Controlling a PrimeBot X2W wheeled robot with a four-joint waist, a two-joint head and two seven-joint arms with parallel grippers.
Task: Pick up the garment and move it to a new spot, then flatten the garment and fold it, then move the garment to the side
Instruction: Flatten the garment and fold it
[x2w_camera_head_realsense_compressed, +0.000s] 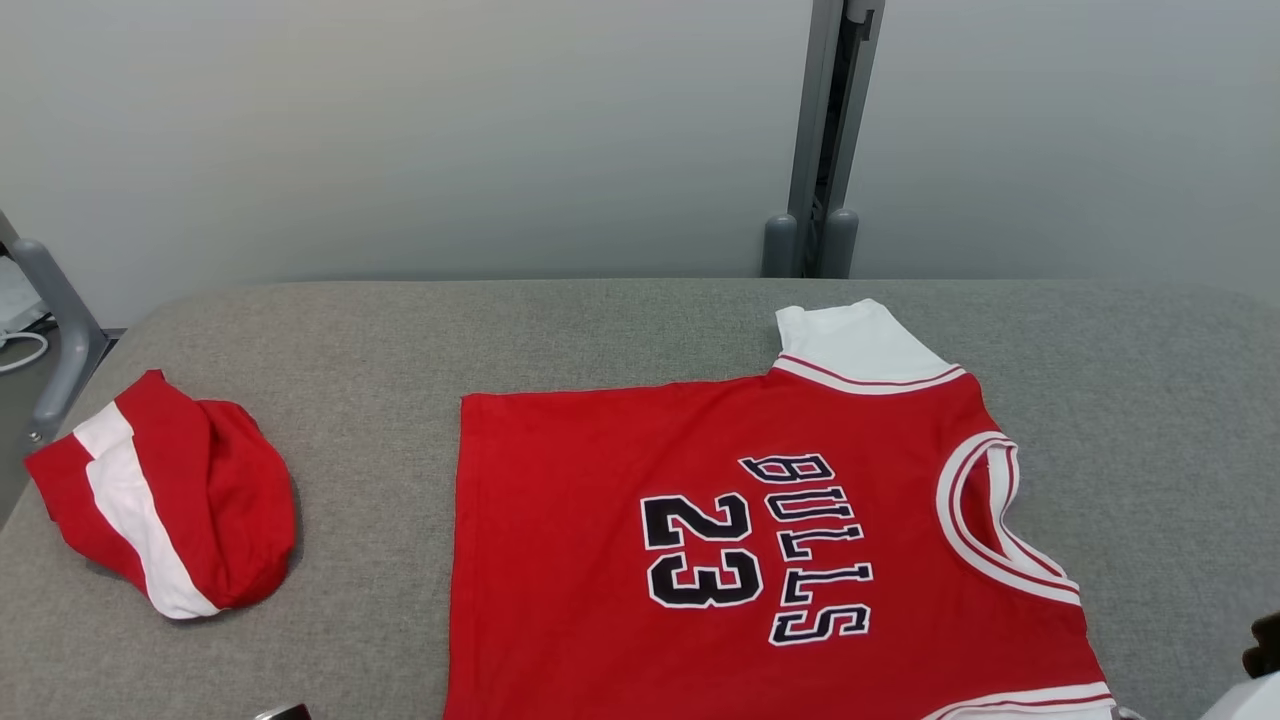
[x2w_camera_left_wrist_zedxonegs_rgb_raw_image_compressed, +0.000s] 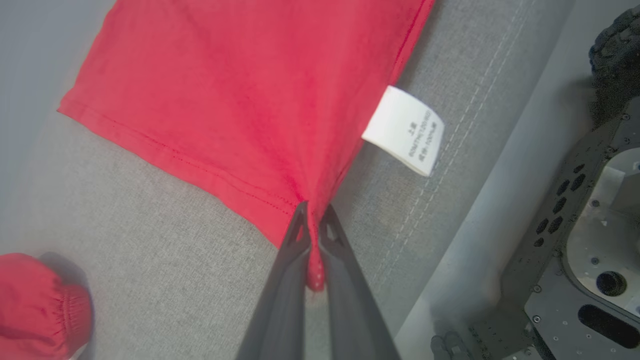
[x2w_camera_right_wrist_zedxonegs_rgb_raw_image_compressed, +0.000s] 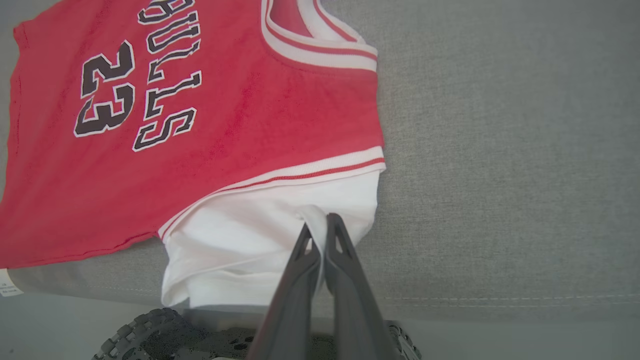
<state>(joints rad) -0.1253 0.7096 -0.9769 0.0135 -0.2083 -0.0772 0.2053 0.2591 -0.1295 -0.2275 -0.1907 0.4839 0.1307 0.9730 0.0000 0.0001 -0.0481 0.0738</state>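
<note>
The garment (x2w_camera_head_realsense_compressed: 720, 540) is a red jersey with white sleeves and black "BULLS 23" lettering, lying flat on the grey table (x2w_camera_head_realsense_compressed: 600, 330) with its neck to the right. In the left wrist view my left gripper (x2w_camera_left_wrist_zedxonegs_rgb_raw_image_compressed: 314, 215) is shut on the red hem corner of the garment (x2w_camera_left_wrist_zedxonegs_rgb_raw_image_compressed: 240, 100), beside its white care label (x2w_camera_left_wrist_zedxonegs_rgb_raw_image_compressed: 404, 130). The right wrist view has my right gripper (x2w_camera_right_wrist_zedxonegs_rgb_raw_image_compressed: 320, 232) shut on a pinch of the white near sleeve of the garment (x2w_camera_right_wrist_zedxonegs_rgb_raw_image_compressed: 200, 125) at the table's front edge.
A second red and white garment (x2w_camera_head_realsense_compressed: 165, 495) lies bunched at the table's left side; its gathered cuff (x2w_camera_left_wrist_zedxonegs_rgb_raw_image_compressed: 40, 305) is near the left gripper. A grey post (x2w_camera_head_realsense_compressed: 825, 140) stands behind the table. The robot's base and a wheel (x2w_camera_right_wrist_zedxonegs_rgb_raw_image_compressed: 150, 332) sit under the front edge.
</note>
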